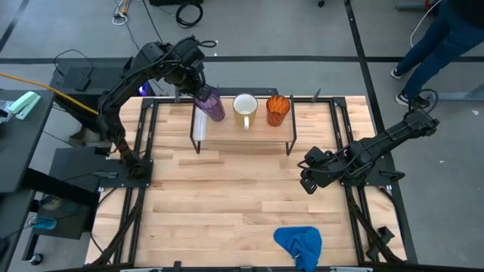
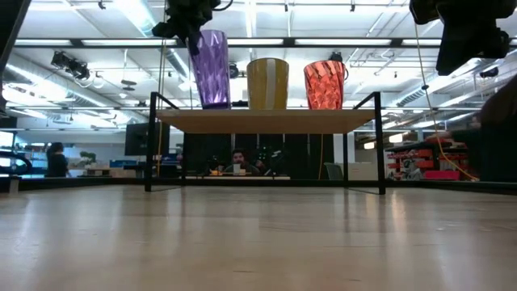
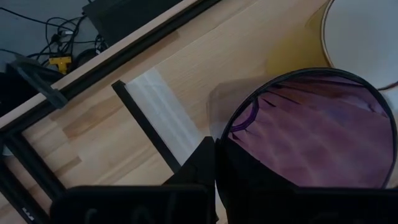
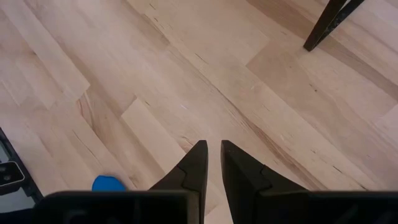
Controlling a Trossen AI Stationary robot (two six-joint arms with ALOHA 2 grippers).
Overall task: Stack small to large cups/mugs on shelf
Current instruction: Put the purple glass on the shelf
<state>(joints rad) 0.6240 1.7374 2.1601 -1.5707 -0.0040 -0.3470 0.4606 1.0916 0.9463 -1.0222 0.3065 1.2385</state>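
My left arm reaches up and over the back left of the table, elbow high, wrist bent down over the left end of the shelf [image 1: 198, 130]. My left gripper [image 1: 198, 89] sits at the rim of the purple tumbler [image 1: 211, 105]; one finger [image 3: 202, 165] is outside the wall and the other is hidden behind the translucent plastic, so the jaws are narrow, clamped on that rim. The tumbler stands on the board right below my jaws, and the low view shows its base on the shelf top. Just beside it, past my fingers, is the yellow mug [image 1: 245, 106], handle toward the table front, and beyond that the orange cup [image 1: 277, 110], near the shelf's right end. The three stand in one row, close but apart.

My right arm lies low along the right side of the table, stretched inward. My right gripper [image 4: 212, 163] points down at bare tabletop [image 4: 155, 81], its jaws nearly together with only a thin gap and nothing between them. A shelf leg [image 4: 326, 23] stands ahead of those jaws, well apart. A blue cloth [image 1: 299, 243] lies behind them at the table's front edge.
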